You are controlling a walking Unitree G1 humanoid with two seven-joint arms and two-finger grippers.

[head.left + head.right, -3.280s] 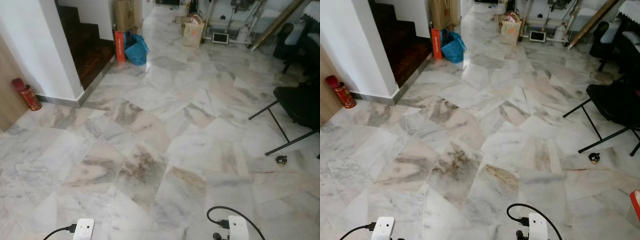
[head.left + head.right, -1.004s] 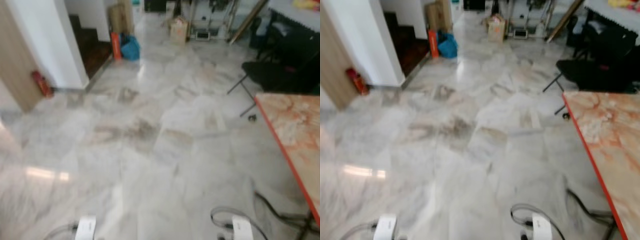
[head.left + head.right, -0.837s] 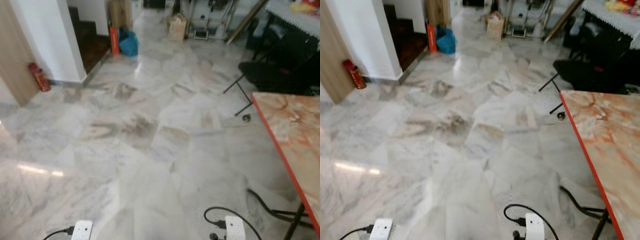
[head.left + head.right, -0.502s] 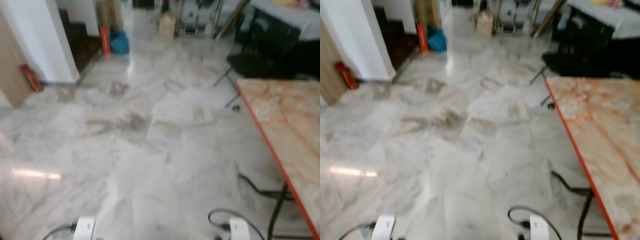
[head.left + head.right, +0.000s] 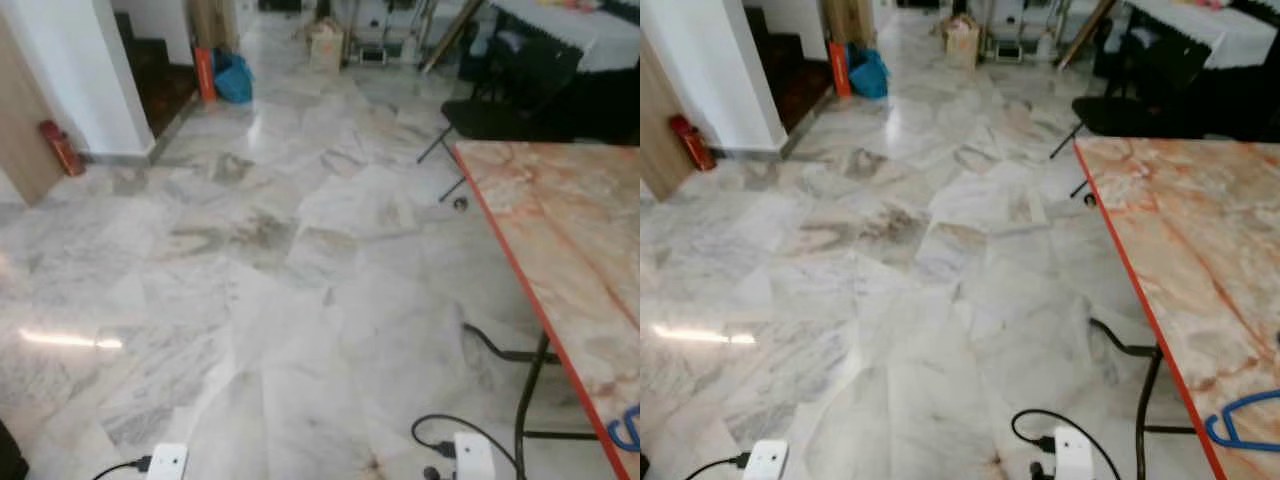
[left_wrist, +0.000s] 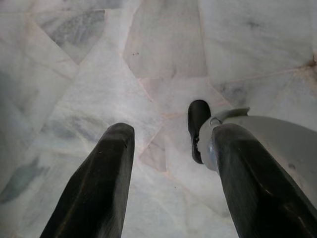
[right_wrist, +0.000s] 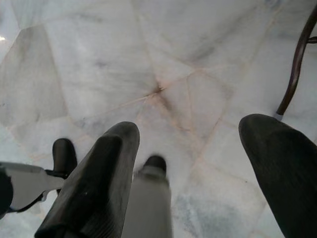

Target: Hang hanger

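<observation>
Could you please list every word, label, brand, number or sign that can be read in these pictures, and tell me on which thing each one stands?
No text can be read in these pictures.
Red canister by the wall: any label is too small and blurred to read.
Orange box and paper bag at the far end: any print is too blurred to read.
Marble-pattern table and blue hanger on it: no writing shows.

Home, marble floor [image 5: 300, 300], staircase [image 5: 160, 80]
</observation>
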